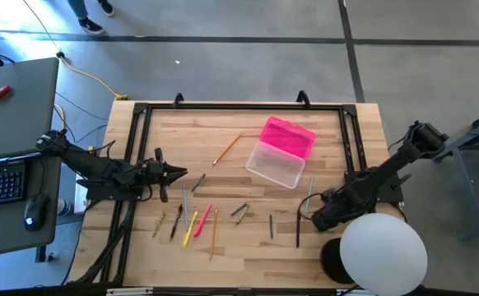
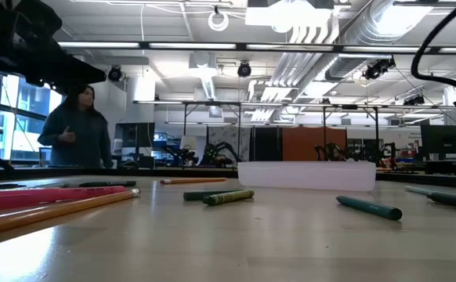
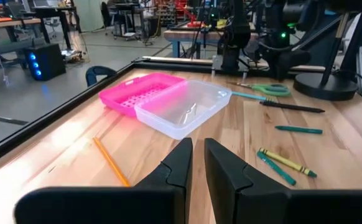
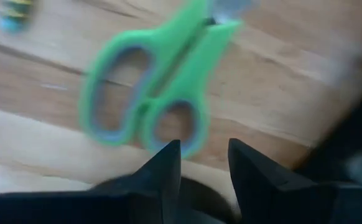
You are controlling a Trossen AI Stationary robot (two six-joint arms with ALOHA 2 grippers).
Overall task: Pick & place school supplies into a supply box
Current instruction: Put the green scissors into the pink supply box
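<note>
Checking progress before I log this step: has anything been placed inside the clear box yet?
No: in the left wrist view the clear box holds nothing, and its pink lid lies beside it.

Count for you, high view: thirteen thin writing sticks on the counter (image 1: 248, 256).
- One orange pencil (image 1: 227, 149), alone at upper centre.
- Seven in the lower-left cluster (image 1: 188, 218), as far as they can be told apart: one yellow, one pink-red, one orange, the rest dark, grey or olive.
- Two green crayons (image 1: 239, 211), side by side at lower centre.
- One green pen (image 1: 272, 224), just right of them.
- One dark pen (image 1: 298, 230), further right.
- One light teal stick, between the clear box and the right arm.

You also get one pair of green-handled scissors (image 1: 309, 196), one clear box (image 1: 276, 165) and one pink lid (image 1: 288, 136).

In the low view, one person (image 2: 77, 125) stands at the left.
</note>
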